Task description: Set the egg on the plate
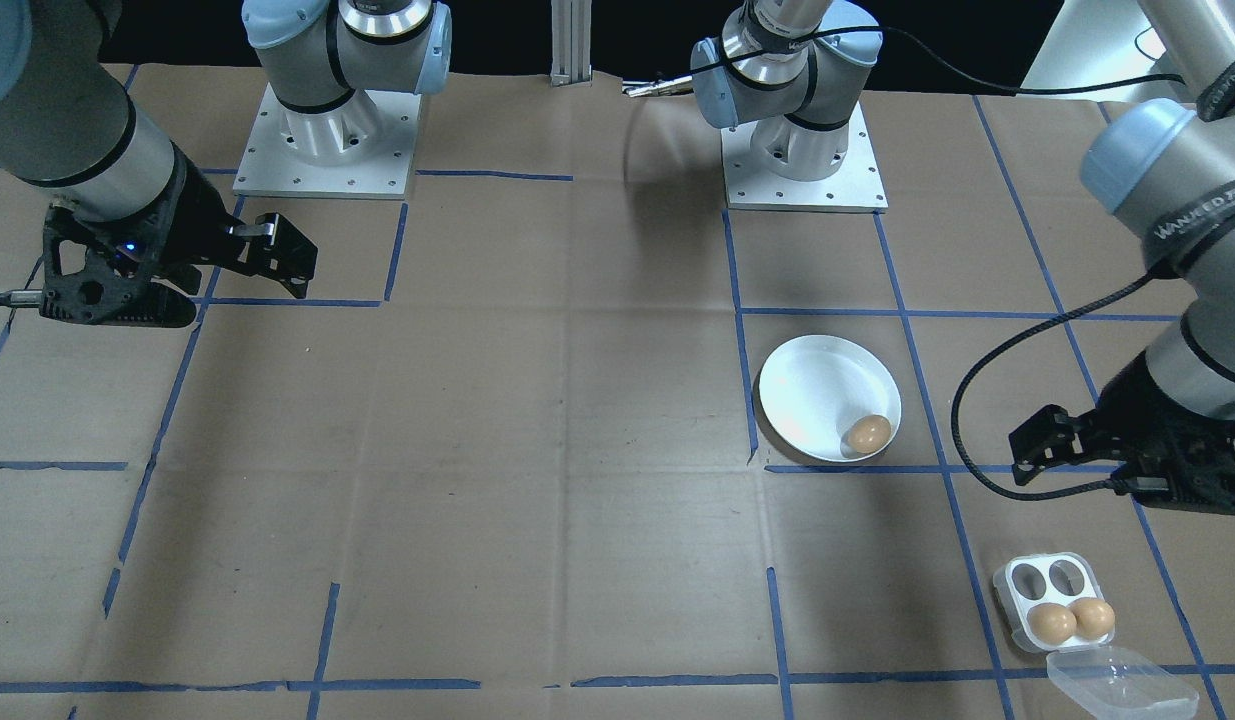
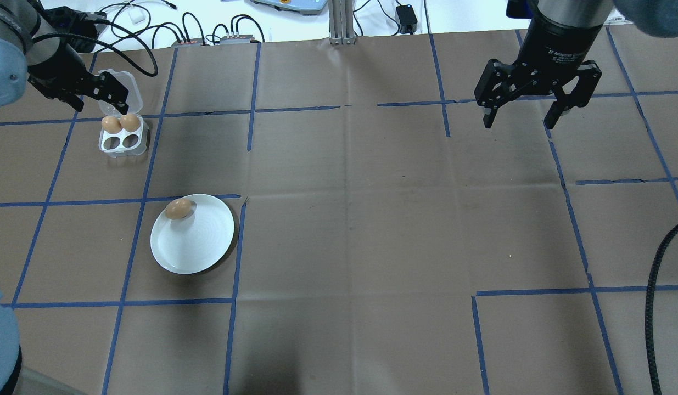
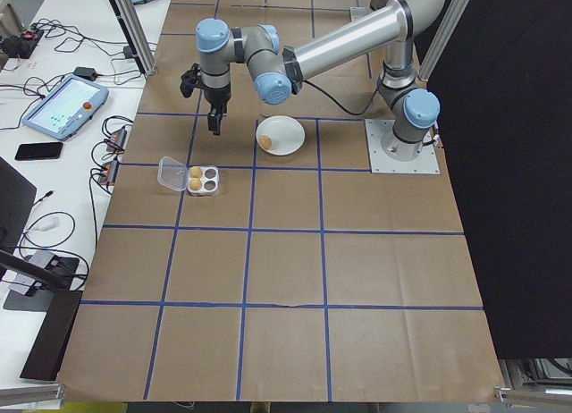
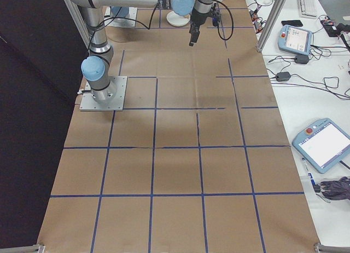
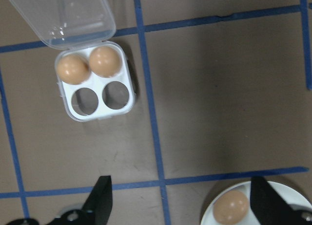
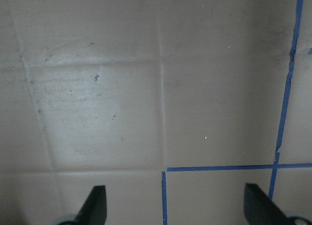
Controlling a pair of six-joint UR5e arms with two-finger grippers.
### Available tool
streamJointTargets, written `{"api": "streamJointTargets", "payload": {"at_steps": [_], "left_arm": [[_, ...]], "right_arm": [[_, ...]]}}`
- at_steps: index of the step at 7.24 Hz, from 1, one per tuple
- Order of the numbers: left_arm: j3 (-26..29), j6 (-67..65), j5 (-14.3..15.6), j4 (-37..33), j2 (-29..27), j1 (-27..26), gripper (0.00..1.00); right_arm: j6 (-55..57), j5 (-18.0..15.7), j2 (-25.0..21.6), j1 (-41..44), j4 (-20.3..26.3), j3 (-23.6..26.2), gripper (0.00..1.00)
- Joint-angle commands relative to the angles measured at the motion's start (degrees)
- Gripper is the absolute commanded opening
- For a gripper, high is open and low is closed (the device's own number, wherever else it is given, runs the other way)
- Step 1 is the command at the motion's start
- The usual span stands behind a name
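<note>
Egg [image 1: 868, 433] lies at the plate [image 1: 812, 385] rim. Left hand [image 5: 180, 205] hangs open and empty, up beside it. Right hand [image 2: 519, 118] is open, far away.

silver arms, pale-blue joints, black cables

clear egg tray [image 2: 123, 137], lid open, holding two eggs [image 2: 121, 123].

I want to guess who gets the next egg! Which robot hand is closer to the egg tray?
The left. The left gripper hovers open high above the table, off the egg tray's side away from its lid. The right gripper, also open, hangs far across the table.
</note>
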Motion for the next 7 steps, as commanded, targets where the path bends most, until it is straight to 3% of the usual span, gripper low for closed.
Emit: {"api": "streamJointTargets", "payload": {"at_steps": [1,3,7], "left_arm": [[5.48,15.26,0.06,-0.21,-4.19,0.99,1.0],[8.12,31.88,-0.2,0.22,-6.74,1.07,1.0],[17.36,48.79,2.34,-4.25,-15.44,1.25,1.0]], "right_arm": [[0.0,0.02,0.08,0.0,0.0,0.0,1.0],[0.0,0.02,0.0,0.0,0.0,0.0,1.0],[0.0,0.02,0.0,0.0,0.0,0.0,1.0]]}}
